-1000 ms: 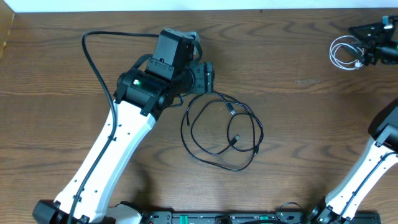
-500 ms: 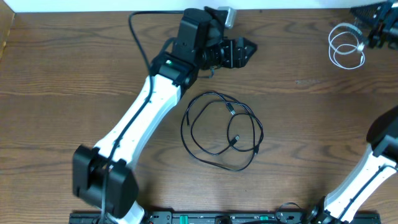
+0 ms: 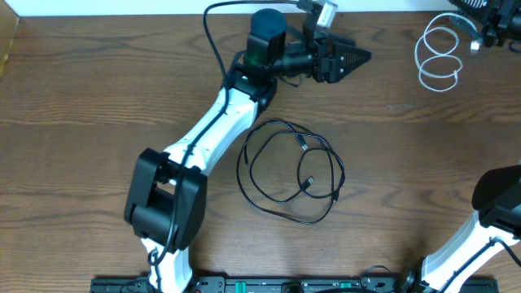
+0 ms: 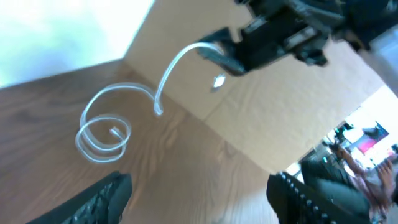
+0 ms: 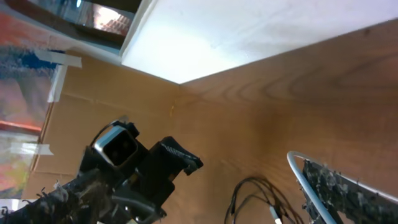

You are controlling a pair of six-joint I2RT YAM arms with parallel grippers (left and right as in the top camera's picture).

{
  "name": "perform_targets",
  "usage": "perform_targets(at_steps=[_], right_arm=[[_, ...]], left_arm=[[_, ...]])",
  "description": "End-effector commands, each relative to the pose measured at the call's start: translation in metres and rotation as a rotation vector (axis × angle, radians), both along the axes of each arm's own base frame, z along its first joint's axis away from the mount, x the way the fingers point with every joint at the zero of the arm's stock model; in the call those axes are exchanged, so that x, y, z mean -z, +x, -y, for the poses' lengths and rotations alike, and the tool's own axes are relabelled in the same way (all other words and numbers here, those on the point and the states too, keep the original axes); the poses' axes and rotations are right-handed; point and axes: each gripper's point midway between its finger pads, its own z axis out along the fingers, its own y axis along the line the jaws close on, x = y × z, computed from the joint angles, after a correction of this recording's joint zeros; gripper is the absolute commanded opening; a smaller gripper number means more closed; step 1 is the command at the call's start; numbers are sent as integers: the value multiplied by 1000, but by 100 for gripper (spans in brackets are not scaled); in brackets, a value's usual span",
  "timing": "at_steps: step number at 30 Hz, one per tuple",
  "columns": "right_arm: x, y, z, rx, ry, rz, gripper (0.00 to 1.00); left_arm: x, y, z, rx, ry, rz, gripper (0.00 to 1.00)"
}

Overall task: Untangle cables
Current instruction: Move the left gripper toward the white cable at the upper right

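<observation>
The black cable [image 3: 289,172] lies in loose loops on the wood table, untouched. It also shows low in the right wrist view [image 5: 249,194]. The white cable [image 3: 438,59] hangs in two coils at the back right. Its upper part hangs over a finger of my open right gripper [image 3: 482,29], which is raised near the back edge. The left wrist view shows the white cable [image 4: 166,78] curving down from the right gripper [image 4: 227,59] to a coil hanging above the table. My left gripper [image 3: 356,58] is open and empty, pointing right toward the white cable, its fingers wide apart [image 4: 199,190].
A white wall runs along the table's back edge [image 3: 163,8]. A cardboard panel [image 4: 298,118] stands past the right side. The left arm [image 3: 212,134] stretches diagonally over the table's left half, and its own black wire [image 3: 213,32] loops near the back.
The left arm has swung from the black cable up and right toward the back edge. The right gripper has lifted the white cable, and its coils have stretched and shifted left.
</observation>
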Motion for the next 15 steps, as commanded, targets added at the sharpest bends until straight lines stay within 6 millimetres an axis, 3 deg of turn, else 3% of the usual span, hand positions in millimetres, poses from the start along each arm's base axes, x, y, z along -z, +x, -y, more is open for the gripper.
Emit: perform_targets(at_steps=[1,4,9,15], right_arm=[[-2,-2,-12,-27,17,-10,97],[-1,-4,-20,-45,23,-23,97],[3,-10,-36,-96,12,-21,97],[12,-23,-70,-179,-8,-58,96]], left_arm=[[1,-11,17,79,-36,67,75],[2,-13,34,65,-69,151,75],[15,-6,53,-22,-66,141,77],[28,16,50,-152,-26,84,77]])
